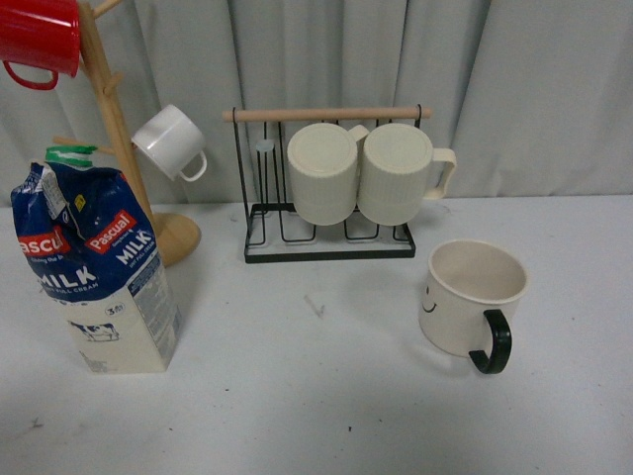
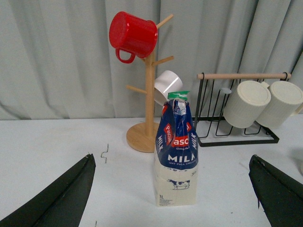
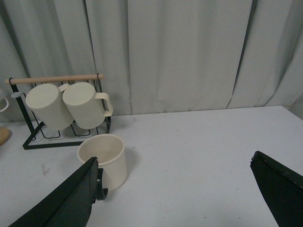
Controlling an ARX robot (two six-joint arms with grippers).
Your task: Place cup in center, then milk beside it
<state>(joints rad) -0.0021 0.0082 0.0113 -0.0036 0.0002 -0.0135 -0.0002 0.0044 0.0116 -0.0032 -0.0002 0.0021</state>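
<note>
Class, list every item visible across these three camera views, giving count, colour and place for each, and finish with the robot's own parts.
milk carton: one, blue and white with green cap; upright, table's left.
smiley cup: one, cream with black handle; upright, table's right.
ribbed mugs: two, cream; side by side on the rack.
rack: one, black wire with wooden bar; back centre.
mug tree: one, wood; back left.
red mug: one, red; top of tree.
white cup: one, white; lower on tree.
table: one, white.
curtain: one, grey; behind.
left end effector: one, black, open; facing the carton.
right end effector: one, black, open; near the smiley cup.
</note>
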